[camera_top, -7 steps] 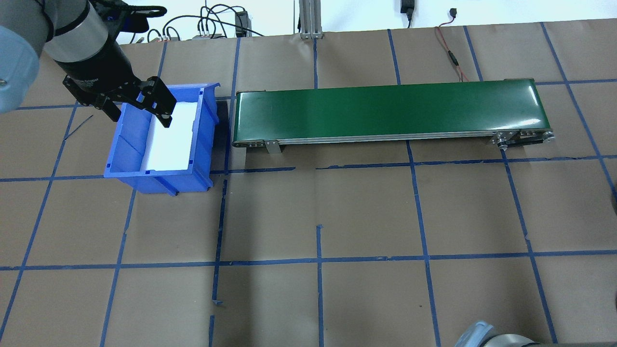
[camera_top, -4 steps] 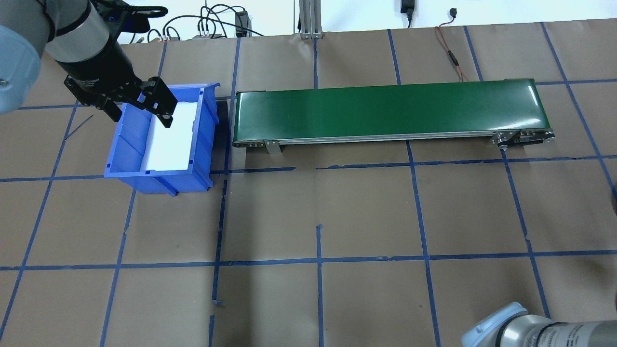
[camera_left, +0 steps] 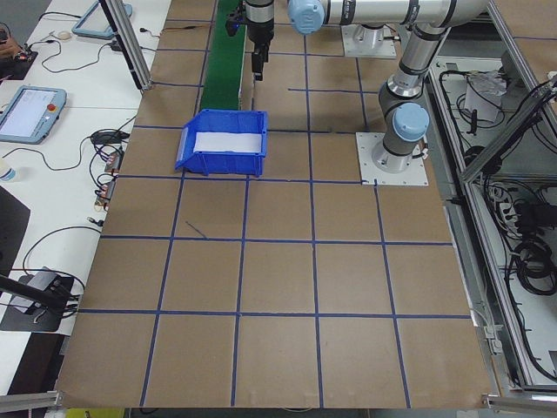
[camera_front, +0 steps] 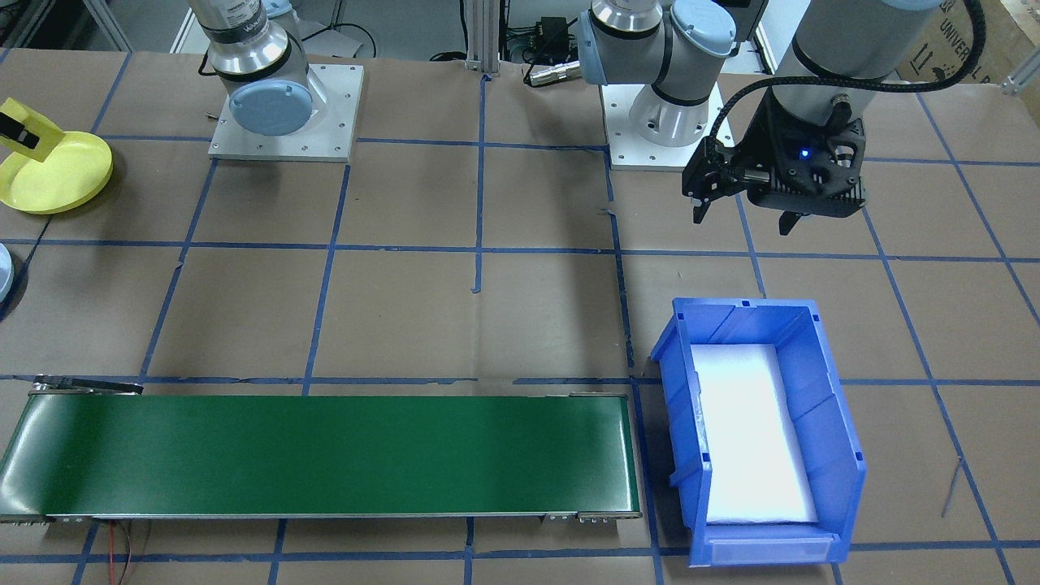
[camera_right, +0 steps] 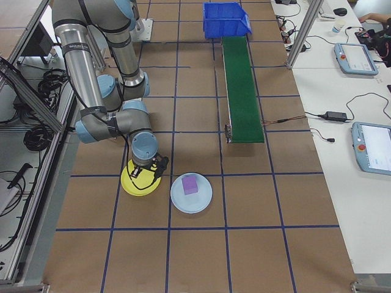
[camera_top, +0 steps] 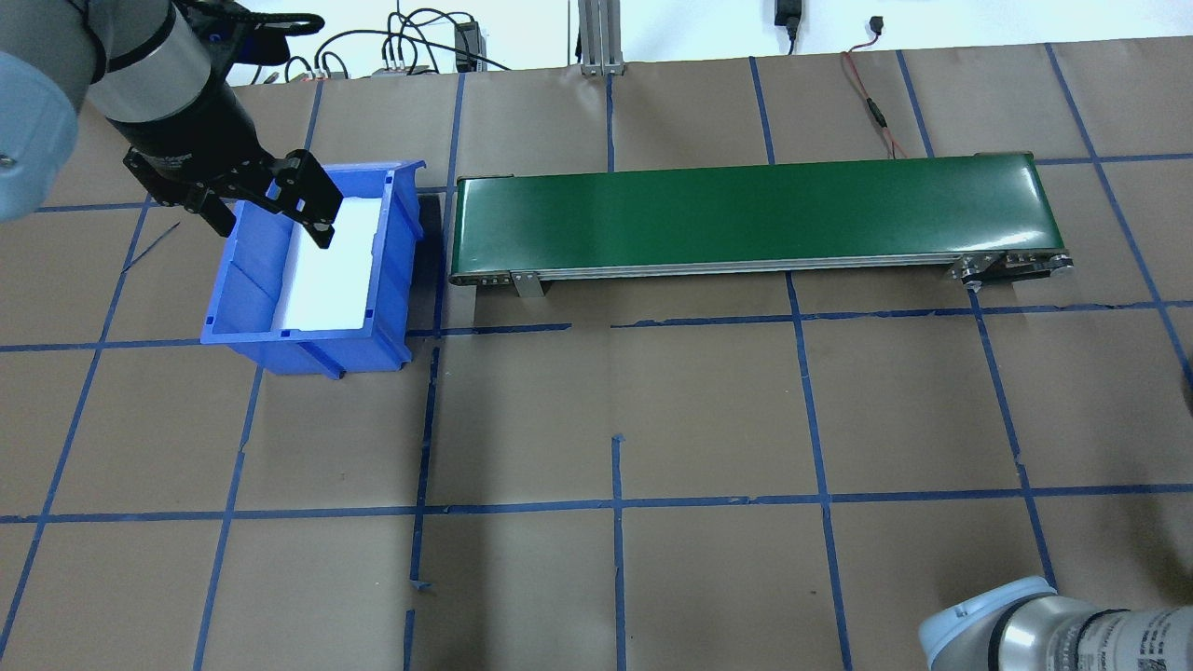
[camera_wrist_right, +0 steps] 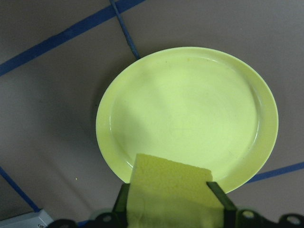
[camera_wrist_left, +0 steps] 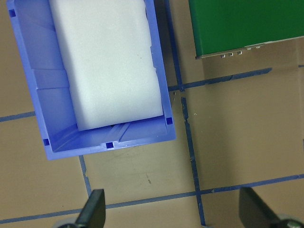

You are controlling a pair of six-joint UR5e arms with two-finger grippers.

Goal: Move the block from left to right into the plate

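Right wrist-mounted view shows the right gripper [camera_wrist_right: 169,209] clenched on a yellow block [camera_wrist_right: 168,192] above the near rim of the yellow plate [camera_wrist_right: 190,114], so releasing this far off-centre could bounce it over the edge, while the left gripper [camera_top: 270,210] hangs empty, jaws spread, over the blue bin [camera_top: 244,280].

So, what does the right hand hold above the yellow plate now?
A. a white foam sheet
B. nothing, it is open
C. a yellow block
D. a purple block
C: in the right wrist view the right hand is shut on a yellow block above the yellow plate; the purple block lies on the pale blue plate beside it.
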